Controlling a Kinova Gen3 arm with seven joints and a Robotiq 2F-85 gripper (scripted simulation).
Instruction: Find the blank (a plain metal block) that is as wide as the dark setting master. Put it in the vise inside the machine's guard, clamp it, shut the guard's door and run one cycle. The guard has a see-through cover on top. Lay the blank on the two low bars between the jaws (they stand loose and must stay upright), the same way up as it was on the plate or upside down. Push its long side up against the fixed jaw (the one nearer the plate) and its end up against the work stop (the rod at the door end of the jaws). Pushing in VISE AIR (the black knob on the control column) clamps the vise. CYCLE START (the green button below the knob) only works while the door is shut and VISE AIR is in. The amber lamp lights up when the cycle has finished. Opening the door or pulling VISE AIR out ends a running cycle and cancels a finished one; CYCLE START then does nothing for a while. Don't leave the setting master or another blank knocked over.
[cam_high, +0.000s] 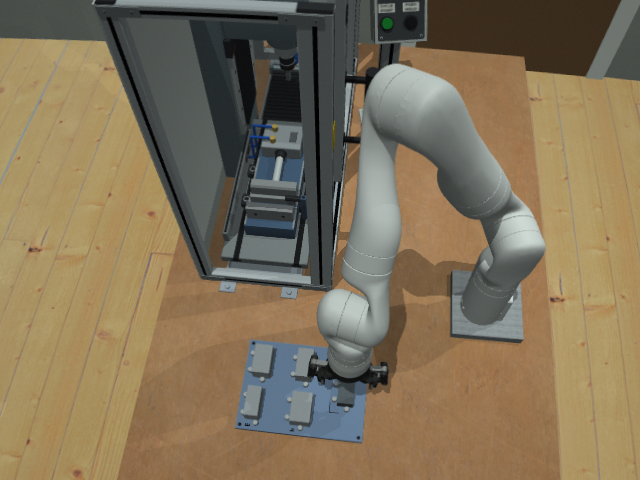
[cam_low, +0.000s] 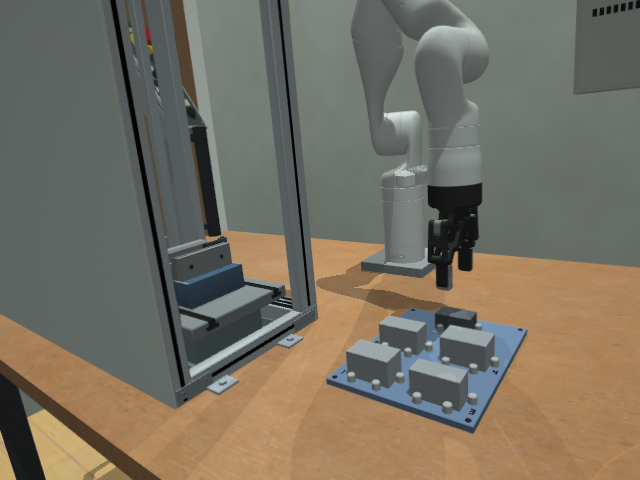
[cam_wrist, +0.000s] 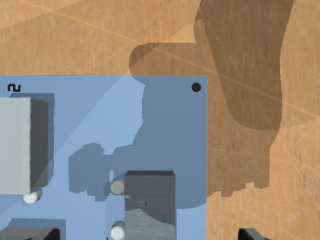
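Observation:
The blue plate (cam_high: 330, 427) (cam_low: 505, 342) (cam_wrist: 165, 125) carries several light grey blanks, among them one (cam_high: 262, 359) (cam_low: 373, 360) at the corner nearest the guard and one (cam_high: 301, 407) (cam_low: 466, 345) (cam_wrist: 15, 145) beside the master. The dark setting master (cam_high: 345, 396) (cam_low: 455, 316) (cam_wrist: 150, 205) stands upright between pegs midway along the plate's edge nearest the arm's base. My gripper (cam_high: 347, 373) (cam_low: 453, 271) (cam_wrist: 148, 236) is open and empty. It points straight down a short way above the master. The vise (cam_high: 273, 206) (cam_low: 217, 289) sits inside the guard with nothing between its jaws.
The tall guard frame (cam_high: 320, 155) (cam_low: 289, 180) stands beyond the plate, with its plate-facing end open. The control column carries the green button (cam_high: 386, 23) and the black knob (cam_high: 410, 22). The arm's base (cam_high: 485, 320) (cam_low: 403, 227) stands to the right of the guard.

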